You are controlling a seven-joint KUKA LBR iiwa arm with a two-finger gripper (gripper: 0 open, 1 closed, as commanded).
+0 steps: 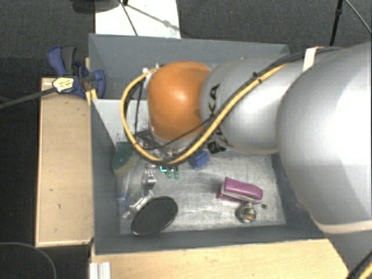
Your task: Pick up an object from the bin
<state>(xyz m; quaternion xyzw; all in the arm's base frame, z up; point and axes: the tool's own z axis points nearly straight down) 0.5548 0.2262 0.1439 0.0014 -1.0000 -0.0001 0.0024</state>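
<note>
My gripper [165,167] hangs low over the left middle of the bin, mostly hidden under the arm's wrist. Just below it lies a small clear and silvery thing [147,182]. A dull green soft lump [122,158] rests to its left against the bin's left wall. A small blue thing [199,160] peeks out to its right, partly under the arm. A black oval disc [154,215] lies near the front wall, below the gripper.
A purple stapler-like block [240,190] lies toward the front right, with a small round metallic thing [246,215] in front of it. A thin blue stick [123,203] runs along the left wall. The arm covers the bin's back and right.
</note>
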